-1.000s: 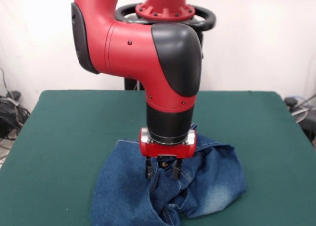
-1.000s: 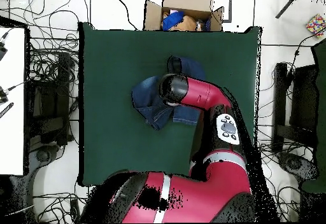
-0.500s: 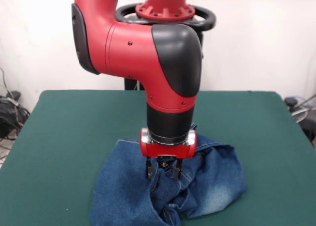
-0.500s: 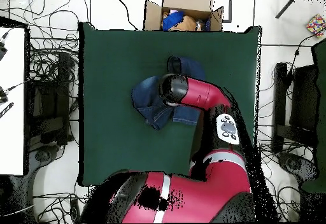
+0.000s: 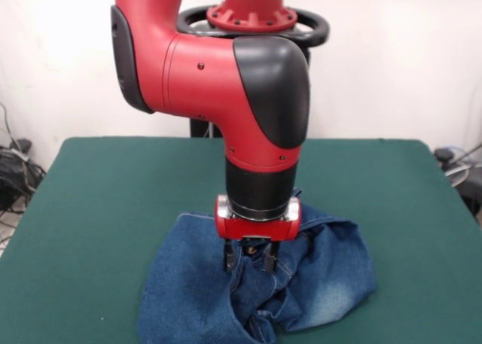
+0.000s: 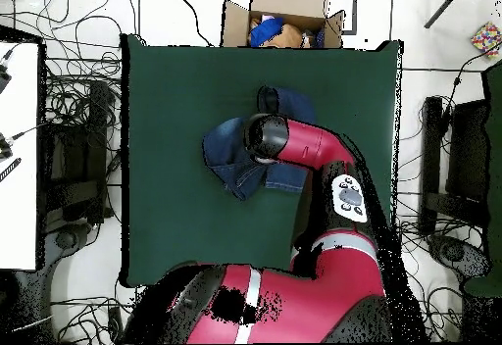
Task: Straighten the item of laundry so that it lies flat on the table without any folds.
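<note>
My gripper [image 5: 248, 262] points straight down, fingers wide apart, tips touching the bunched jeans [image 5: 316, 284] on the table [image 5: 105, 201]; grip unconfirmed.

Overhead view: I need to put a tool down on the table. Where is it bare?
Bare green cloth runs along the table edge on the picture's left, beside the jeans, and between the jeans and the cardboard box at the top. The middle is crowded by jeans and arm.
</note>
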